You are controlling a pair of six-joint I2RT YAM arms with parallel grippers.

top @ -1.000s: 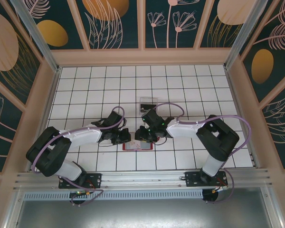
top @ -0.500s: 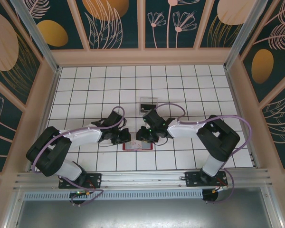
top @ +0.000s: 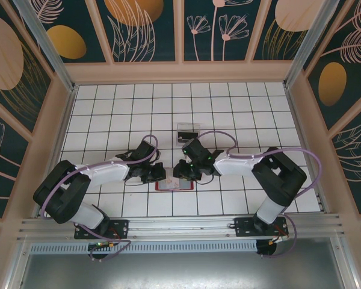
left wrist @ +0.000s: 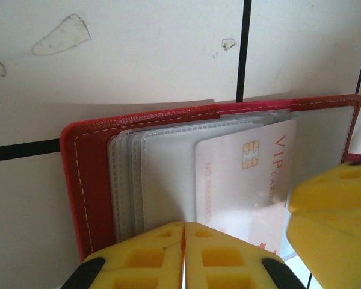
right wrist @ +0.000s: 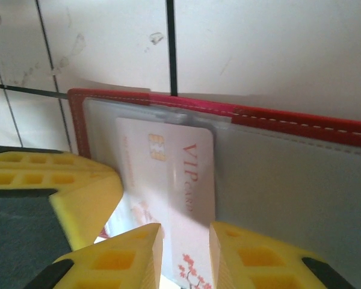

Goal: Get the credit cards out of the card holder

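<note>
The red card holder [top: 174, 186] lies open on the tiles between the two grippers. In the left wrist view its red border [left wrist: 87, 180] frames several clear pockets. A pale credit card [left wrist: 246, 174] with a chip and "VIP CARD" print lies on them. My left gripper [left wrist: 183, 232] is shut, its tips resting on the pockets' near edge. In the right wrist view the same card [right wrist: 180, 174] lies flat on the holder [right wrist: 301, 123]. My right gripper [right wrist: 185, 241] stands narrowly open just over the card's near end, the card showing in the gap.
A small clear plastic tray [top: 188, 132] with something dark in it sits two tiles behind the holder. The white tiled table [top: 120, 108] is walled by a beige frame on three sides. Both grippers [top: 158, 174] [top: 182, 173] crowd close together over the holder.
The right arm has shifted a little to the right over the holder. The left arm and the holder have stayed put.
</note>
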